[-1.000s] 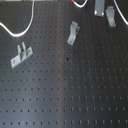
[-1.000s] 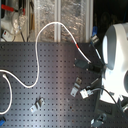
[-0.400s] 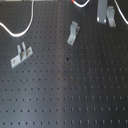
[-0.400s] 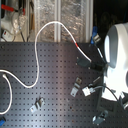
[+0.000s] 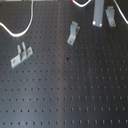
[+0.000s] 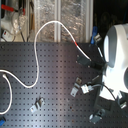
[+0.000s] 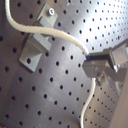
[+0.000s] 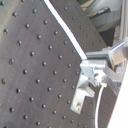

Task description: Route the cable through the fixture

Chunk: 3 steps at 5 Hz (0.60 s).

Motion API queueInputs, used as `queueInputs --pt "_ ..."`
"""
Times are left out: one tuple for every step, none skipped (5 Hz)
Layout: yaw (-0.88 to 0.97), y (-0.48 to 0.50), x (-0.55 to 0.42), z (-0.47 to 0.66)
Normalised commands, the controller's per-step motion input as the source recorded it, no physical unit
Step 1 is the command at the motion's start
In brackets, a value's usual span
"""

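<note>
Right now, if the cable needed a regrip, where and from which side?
Probably the cable just behind its red section, near where the tool holds it in the second exterior view. That stretch runs fairly straight above the black pegboard; come from above, fingers across it.

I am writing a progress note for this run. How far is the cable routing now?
Done: the gripper appears shut on the cable, near its red section in the second exterior view. In hand: the cable passes next to a grey bracket in the first wrist view, but I cannot tell whether it sits inside. Left: the other brackets in the first exterior view hold no cable yet.
</note>
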Motion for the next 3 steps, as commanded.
queueInputs --pt "0.33 0.079 -0.244 0.22" --pt "0.34 0.087 -0.212 0.24" --pt "0.14 0.002 0.003 0.16"
